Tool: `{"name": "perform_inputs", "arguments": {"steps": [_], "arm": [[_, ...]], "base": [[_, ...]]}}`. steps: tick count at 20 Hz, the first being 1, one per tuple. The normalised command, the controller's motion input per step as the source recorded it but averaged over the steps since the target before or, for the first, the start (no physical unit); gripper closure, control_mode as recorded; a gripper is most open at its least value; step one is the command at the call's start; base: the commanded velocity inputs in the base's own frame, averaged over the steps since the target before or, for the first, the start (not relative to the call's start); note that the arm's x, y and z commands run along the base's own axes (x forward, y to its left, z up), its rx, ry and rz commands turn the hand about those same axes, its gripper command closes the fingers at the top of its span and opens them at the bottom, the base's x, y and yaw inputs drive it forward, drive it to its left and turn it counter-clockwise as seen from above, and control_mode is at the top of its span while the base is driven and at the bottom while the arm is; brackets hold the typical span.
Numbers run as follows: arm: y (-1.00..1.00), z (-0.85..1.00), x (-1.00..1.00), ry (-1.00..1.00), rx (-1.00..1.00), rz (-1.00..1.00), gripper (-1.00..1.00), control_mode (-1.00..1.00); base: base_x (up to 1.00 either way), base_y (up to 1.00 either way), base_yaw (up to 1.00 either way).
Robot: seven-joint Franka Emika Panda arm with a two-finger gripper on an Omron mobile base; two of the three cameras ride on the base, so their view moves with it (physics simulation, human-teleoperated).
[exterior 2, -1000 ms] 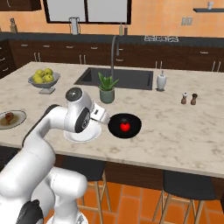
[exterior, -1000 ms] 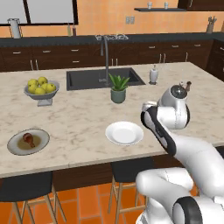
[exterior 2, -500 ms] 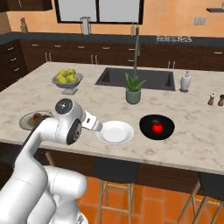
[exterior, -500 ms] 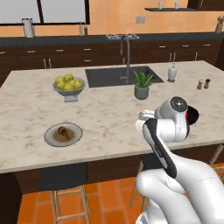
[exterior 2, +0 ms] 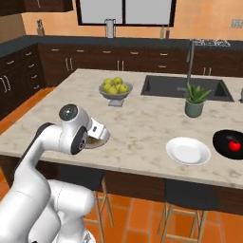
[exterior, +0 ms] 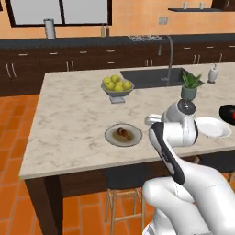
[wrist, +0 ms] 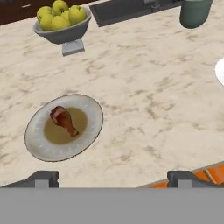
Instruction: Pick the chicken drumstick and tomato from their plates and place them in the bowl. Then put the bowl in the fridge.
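The chicken drumstick (wrist: 64, 120) lies on the grey-beige plate (wrist: 89, 131) on the island counter, also seen from the left base as drumstick (exterior: 122, 133) on plate (exterior: 112, 137). My gripper (wrist: 113, 178) hovers over the counter's near edge just short of that plate, open, with nothing between its fingertips (wrist: 41, 178). The tomato (exterior 2: 233, 144) sits on the black plate (exterior 2: 223, 137) at the right of the view. The white bowl (exterior 2: 188, 151) beside it is bare. The fridge is out of view.
A grey footed bowl of yellow-green fruits (exterior: 117, 87) stands behind the drumstick plate. A potted plant (exterior 2: 194, 100) and the sink (exterior 2: 185, 88) with its faucet lie farther right. Stools stand under the counter's near edge.
Both base views have shifted, so the base has driven left along the island. That has carried the arm from the white bowl over to the drumstick plate. The gripper stays open.
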Motion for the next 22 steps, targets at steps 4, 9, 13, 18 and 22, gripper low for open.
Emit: {"name": "perform_inputs", "arguments": {"steps": [4, 9, 13, 18, 22], "arm": [[0.05, 0.00, 0.37, 0.00, 0.00, -0.03, -1.00, -1.00], [-0.01, 0.00, 0.96, 0.41, 0.00, 0.06, -1.00, -1.00], [-0.03, -0.05, 0.60, 0.49, 0.00, 0.18, -1.00, -1.00], [0.14, -0.44, 0.48, 0.05, 0.03, 0.13, -1.00, -1.00], [0.30, -0.77, 0.25, 0.00, 0.00, 0.16, -1.00, -1.00]], "base": [[0.21, 0.50, -0.07], [0.00, 0.00, 0.00], [0.00, 0.00, 0.00], [0.00, 0.00, 0.00], [0.00, 0.00, 0.00]]}}
